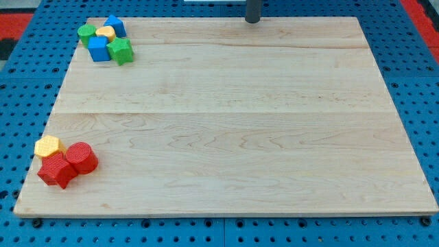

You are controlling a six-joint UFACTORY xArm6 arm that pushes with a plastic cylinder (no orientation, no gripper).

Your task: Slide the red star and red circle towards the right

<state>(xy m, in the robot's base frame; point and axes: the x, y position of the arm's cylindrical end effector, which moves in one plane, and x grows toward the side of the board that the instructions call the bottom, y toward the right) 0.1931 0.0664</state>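
Observation:
The red star (56,171) lies near the board's bottom left corner. The red circle (81,157) touches it on its upper right. A yellow hexagon block (49,146) sits against both from the view's top left. My tip (253,20) is at the top edge of the board, a little right of centre, far from the red blocks.
A cluster sits at the board's top left: a green circle (86,32), a small yellow block (105,32), a blue block (115,25), a blue cube (99,49) and a green star (121,51). The wooden board (233,123) lies on a blue pegboard table (14,103).

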